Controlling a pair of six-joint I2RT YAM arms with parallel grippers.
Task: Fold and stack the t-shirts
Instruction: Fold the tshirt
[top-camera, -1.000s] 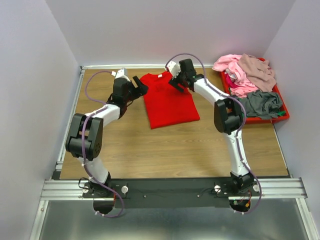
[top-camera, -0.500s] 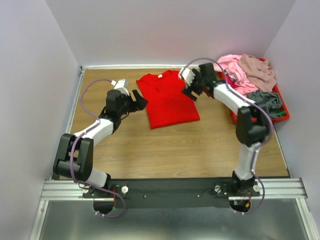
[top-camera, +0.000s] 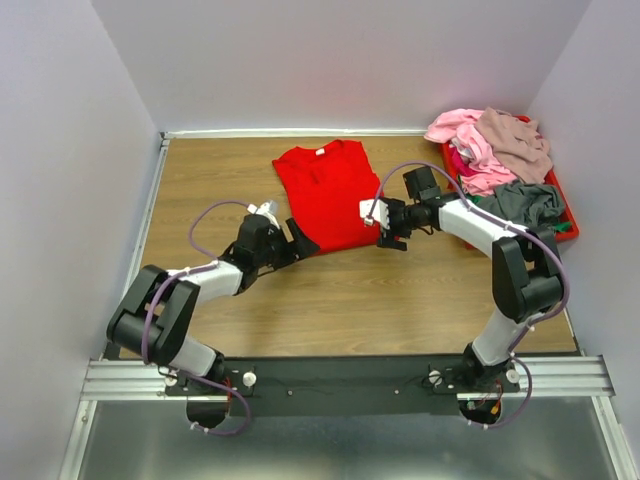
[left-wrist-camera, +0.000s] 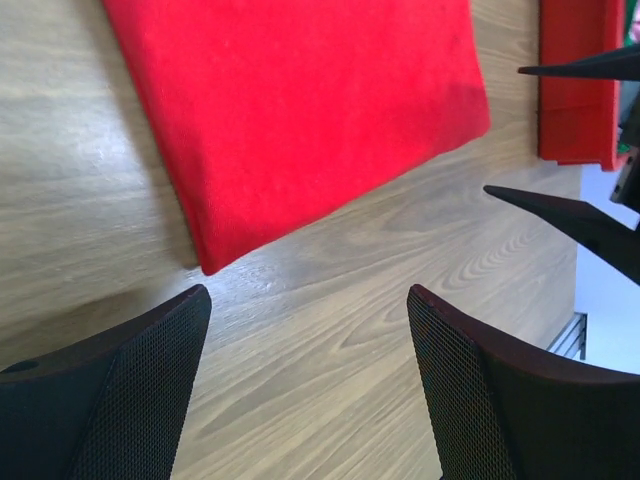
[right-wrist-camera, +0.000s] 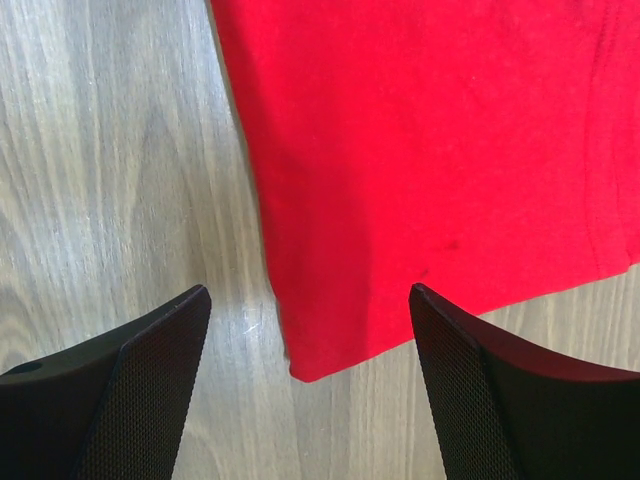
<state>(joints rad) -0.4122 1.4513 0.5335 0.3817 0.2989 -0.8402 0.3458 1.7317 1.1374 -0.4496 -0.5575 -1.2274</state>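
Observation:
The bright red t-shirt (top-camera: 325, 192) lies flat on the wooden table, folded into a long rectangle, with its white neck label at the far end. My left gripper (top-camera: 303, 240) is open and empty at the shirt's near left corner; in the left wrist view the shirt (left-wrist-camera: 300, 110) lies just beyond my gripper (left-wrist-camera: 308, 300). My right gripper (top-camera: 385, 227) is open at the near right corner. In the right wrist view the shirt's corner (right-wrist-camera: 420, 150) lies between the open fingers of my gripper (right-wrist-camera: 310, 295). Pink (top-camera: 465, 140), mauve-beige (top-camera: 515, 140) and grey (top-camera: 520, 205) t-shirts are piled at the back right.
The pile sits in a rigid red tray (top-camera: 562, 218) against the right wall; the tray's edge shows in the left wrist view (left-wrist-camera: 575, 90). Walls close in the table at the left, back and right. Bare wood lies between the shirt and the arm bases.
Both grippers have moved from the shirt's far collar end toward me, down to its near corners. Both stay open. The shirt lies about where it was.

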